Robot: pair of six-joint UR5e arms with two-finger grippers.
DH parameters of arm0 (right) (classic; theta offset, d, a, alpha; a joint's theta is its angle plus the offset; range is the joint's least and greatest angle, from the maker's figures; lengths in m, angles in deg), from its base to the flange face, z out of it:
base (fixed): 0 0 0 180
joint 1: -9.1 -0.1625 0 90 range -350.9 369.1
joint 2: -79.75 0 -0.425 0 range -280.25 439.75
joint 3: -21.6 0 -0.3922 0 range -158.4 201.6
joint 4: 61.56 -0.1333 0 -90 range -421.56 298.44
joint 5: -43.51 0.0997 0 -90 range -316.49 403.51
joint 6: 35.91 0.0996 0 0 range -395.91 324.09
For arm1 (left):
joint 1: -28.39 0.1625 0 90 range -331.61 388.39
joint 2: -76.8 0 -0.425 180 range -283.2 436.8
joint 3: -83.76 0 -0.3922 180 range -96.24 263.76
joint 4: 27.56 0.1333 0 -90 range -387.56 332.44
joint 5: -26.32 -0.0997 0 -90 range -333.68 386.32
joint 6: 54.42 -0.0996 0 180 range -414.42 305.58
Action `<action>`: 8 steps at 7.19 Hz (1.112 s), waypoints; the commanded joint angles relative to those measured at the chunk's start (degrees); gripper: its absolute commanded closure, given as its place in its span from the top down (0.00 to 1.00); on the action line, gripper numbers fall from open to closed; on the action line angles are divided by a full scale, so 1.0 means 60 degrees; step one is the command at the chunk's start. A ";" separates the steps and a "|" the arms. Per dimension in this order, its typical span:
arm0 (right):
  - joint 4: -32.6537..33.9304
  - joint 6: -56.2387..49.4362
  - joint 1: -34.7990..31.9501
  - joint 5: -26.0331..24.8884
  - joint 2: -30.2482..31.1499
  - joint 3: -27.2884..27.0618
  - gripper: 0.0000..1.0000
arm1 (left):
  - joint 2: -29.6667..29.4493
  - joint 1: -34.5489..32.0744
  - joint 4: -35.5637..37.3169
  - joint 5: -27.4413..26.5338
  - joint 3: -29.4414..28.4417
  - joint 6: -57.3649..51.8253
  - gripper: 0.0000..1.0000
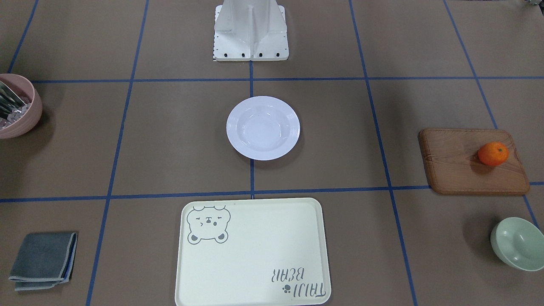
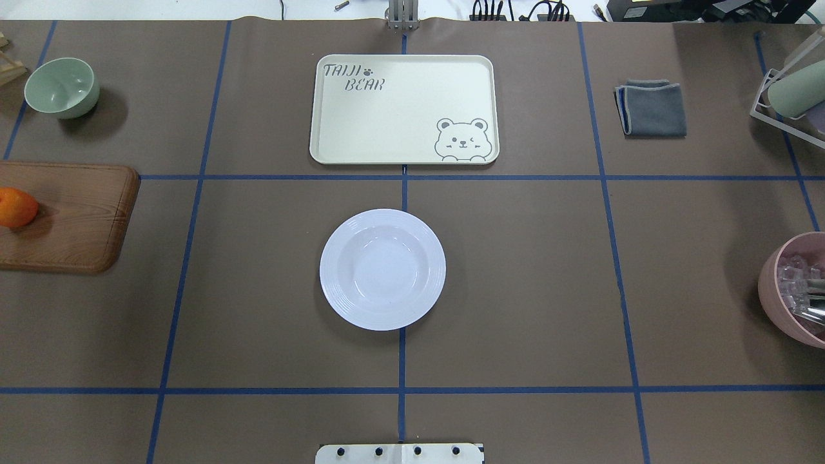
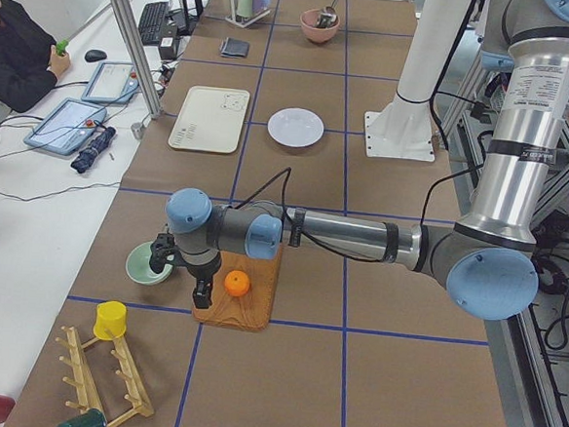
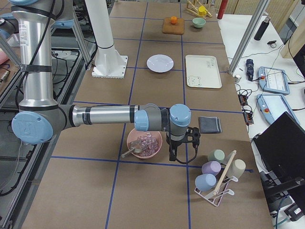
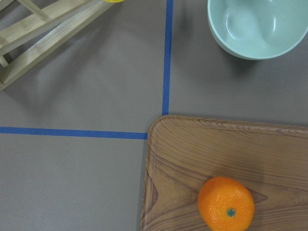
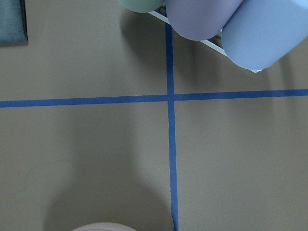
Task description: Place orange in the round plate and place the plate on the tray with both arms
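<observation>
The orange lies on a brown wooden board at the table's end on my left. My left gripper hangs just beside the orange, over the board's edge. It shows only in the exterior left view, and it is open. The left wrist view looks down on the orange with no fingers showing. The white round plate sits empty at the table's middle. Beyond it lies the cream tray, bare. My right gripper hangs by the pink bowl, open.
A pale green bowl stands near the board. A folded grey cloth lies right of the tray. A rack of cups stands by the right gripper. A wooden rack sits at the left end. A person sits at a side desk.
</observation>
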 commanded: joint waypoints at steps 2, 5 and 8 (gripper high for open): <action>-0.0007 0.0001 -0.0031 0.0058 0.0054 0.0009 1.00 | -0.0005 0.0000 0.0000 0.0000 0.0060 -0.0006 0.98; -0.0022 0.0001 -0.0031 0.0102 0.0040 0.0039 1.00 | -0.0005 0.0000 0.0000 0.0000 0.0060 -0.0021 0.98; -0.0022 0.0001 -0.0031 0.0117 0.0054 -0.0020 1.00 | -0.0093 0.1080 -0.1614 -0.0015 0.0133 0.0095 0.98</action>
